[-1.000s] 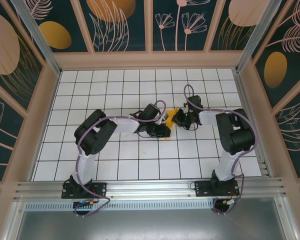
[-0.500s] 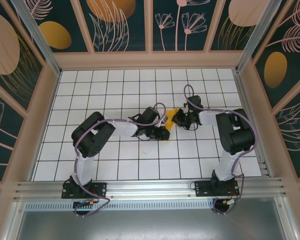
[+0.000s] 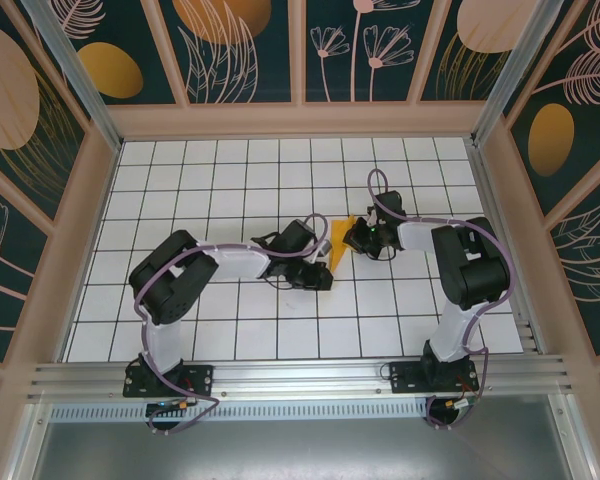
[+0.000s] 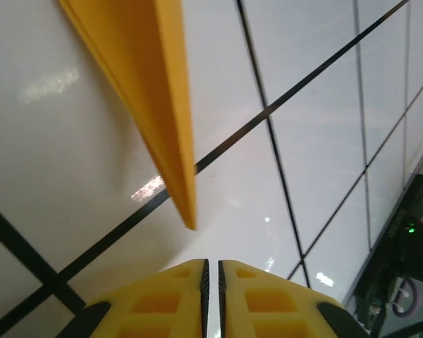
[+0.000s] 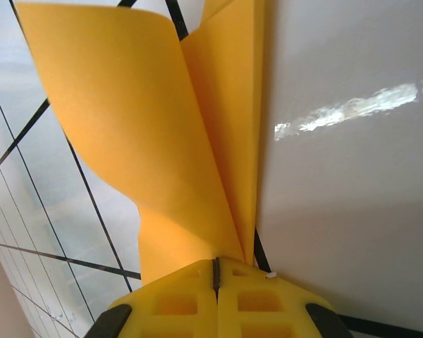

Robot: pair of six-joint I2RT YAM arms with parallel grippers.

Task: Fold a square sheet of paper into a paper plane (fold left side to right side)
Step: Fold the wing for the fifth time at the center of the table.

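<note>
From my console the paper plane reads as thin matt paper: smooth, evenly orange-yellow, sharply creased, with no sheen. The table under it is a glossy white surface with black grid lines, and it throws back bright streaks of light in both wrist views. The fingers of the left gripper and the right gripper look like moulded yellow plastic — matt, with shallow square recesses and a dark strip along the inner faces. In the overhead view I see smooth black-and-white plastic shells on the arms, and a rail of dull silvery metal — grooved lengthwise.
</note>
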